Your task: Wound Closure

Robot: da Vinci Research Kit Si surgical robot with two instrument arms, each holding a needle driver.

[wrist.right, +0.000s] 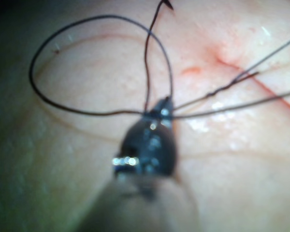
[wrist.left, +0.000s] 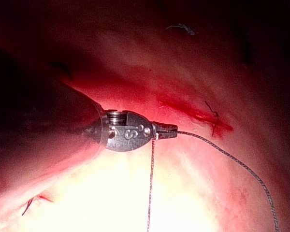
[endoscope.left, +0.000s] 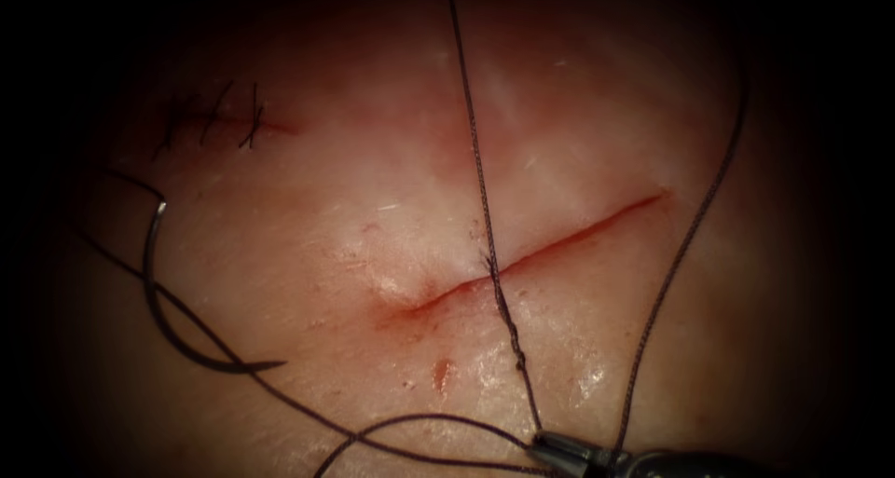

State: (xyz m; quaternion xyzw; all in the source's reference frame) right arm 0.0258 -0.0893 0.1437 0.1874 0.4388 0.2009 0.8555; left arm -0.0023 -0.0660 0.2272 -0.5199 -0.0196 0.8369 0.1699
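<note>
I have one stitch across the cut (endoscope.left: 541,250) mid-length; the rest gapes. My right tool (endoscope.left: 559,450) and left tool (wrist.left: 166,130) are both clamped on thread (endoscope.left: 480,189). The needle (endoscope.left: 177,320) lies free on the tissue (endoscope.left: 373,161), far left.

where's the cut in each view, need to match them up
Endoscope view: the cut runs across the middle of the tissue; the needle lies free on the tissue to its left.
Left wrist view: the cut isn't in view; another wound lies just beyond the left arm's hand, shut on thread.
Right wrist view: the cut lies beyond the right arm's hand, shut on thread.
Shared landmark in the endoscope and right wrist views: the thread meeting the cut.
</note>
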